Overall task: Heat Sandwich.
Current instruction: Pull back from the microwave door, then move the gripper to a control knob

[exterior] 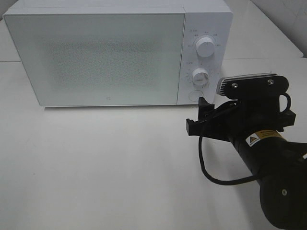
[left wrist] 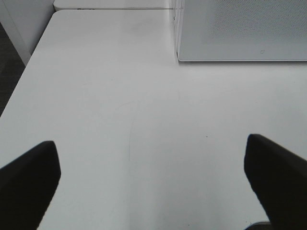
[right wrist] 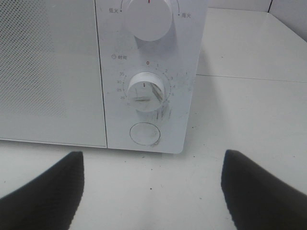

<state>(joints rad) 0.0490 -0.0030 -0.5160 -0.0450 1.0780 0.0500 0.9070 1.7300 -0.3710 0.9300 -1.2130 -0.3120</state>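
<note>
White table [exterior: 96, 167] under a white microwave [exterior: 105, 52], door shut, set at the back. Near the control panel [right wrist: 187, 72], right gripper [exterior: 197, 115] low over the table, facing timer knob [right wrist: 146, 91] and round button [right wrist: 145, 133], fingers wide apart with nothing between; left gripper [left wrist: 153, 191] likewise spread and empty over bare table, microwave's left corner beyond. Sandwich whereabouts: cannot tell, out of sight in every view.

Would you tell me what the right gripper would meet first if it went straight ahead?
The right gripper would likely meet the microwave control panel, near the round button under the lower dial; depth is unclear.
</note>
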